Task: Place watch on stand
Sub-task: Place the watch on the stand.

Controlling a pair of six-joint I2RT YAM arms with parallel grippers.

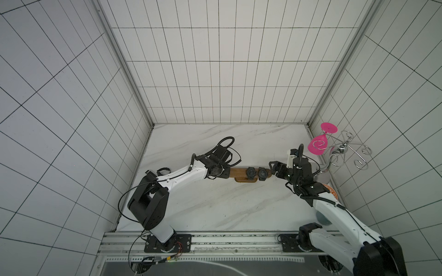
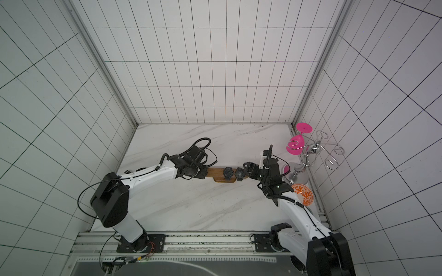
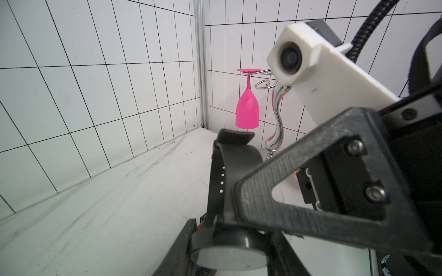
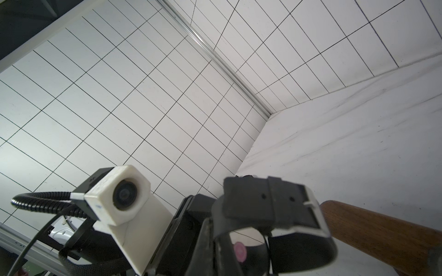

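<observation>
Watch (image 1: 262,174), black: strapped round the bar of the wooden stand (image 1: 238,172), just beside the right gripper (image 1: 273,168), whose jaw state cannot be told. Second watch (image 1: 251,173) alongside. Left gripper (image 1: 224,174): jaws apart, a black watch between them, at the bar's opposite end.

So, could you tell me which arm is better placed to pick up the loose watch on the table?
Left, probably. The loose watch lies right beside the left arm, while the right pincer is beyond the stand, at its far end.
</observation>
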